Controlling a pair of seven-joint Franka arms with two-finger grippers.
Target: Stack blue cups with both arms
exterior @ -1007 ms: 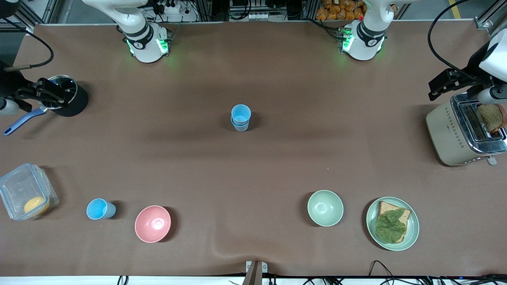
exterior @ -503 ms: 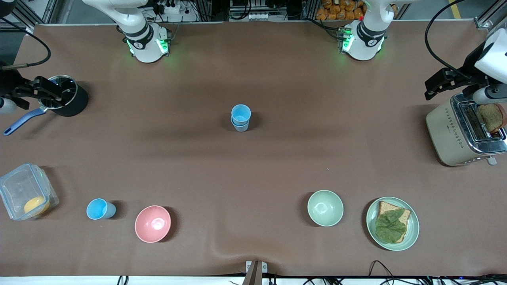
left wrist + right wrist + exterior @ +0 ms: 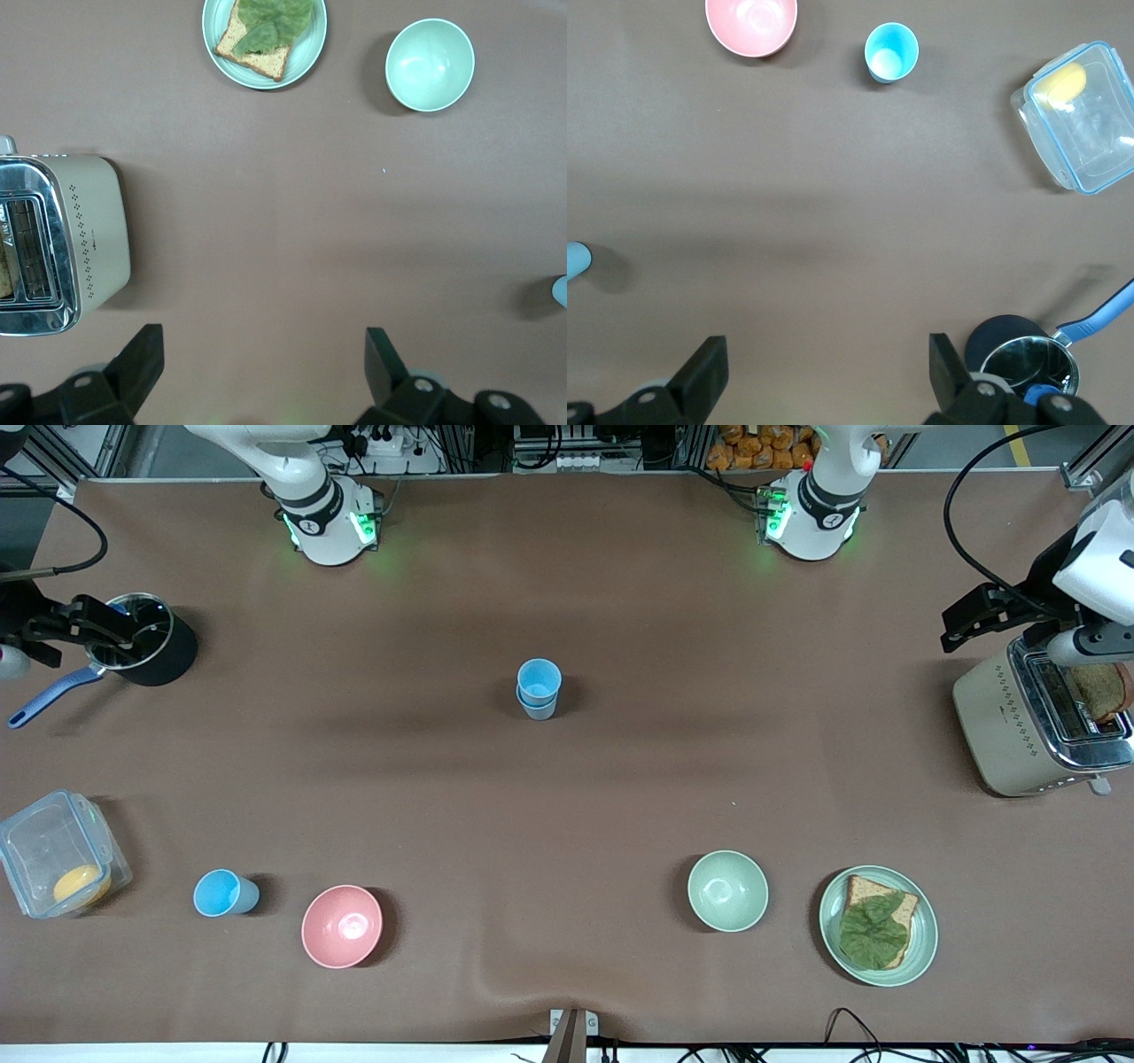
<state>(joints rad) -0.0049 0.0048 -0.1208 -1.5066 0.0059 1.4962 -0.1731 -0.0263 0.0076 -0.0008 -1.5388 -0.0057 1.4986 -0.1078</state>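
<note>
The two blue cups stand nested in one stack at the table's middle, the sky blue cup (image 3: 539, 679) sitting in the paler cup (image 3: 537, 709). A sliver of the stack shows at the edge of the left wrist view (image 3: 561, 290) and the right wrist view (image 3: 576, 259). My left gripper (image 3: 961, 622) (image 3: 264, 354) hangs open and holds nothing, over the table beside the toaster (image 3: 1036, 717) at the left arm's end. My right gripper (image 3: 102, 633) (image 3: 827, 365) is open and holds nothing, over the black pot (image 3: 149, 651) at the right arm's end.
A deeper blue cup (image 3: 224, 893) and a pink bowl (image 3: 342, 926) stand near the front camera, with a clear lidded box (image 3: 58, 865) beside them. A green bowl (image 3: 727, 890) and a plate (image 3: 924, 939) carrying bread and lettuce stand toward the left arm's end.
Both grippers have shifted only slightly. The right one has drifted outward toward its end of the table; the left one has edged toward the table's middle. The cup stack has not moved.
</note>
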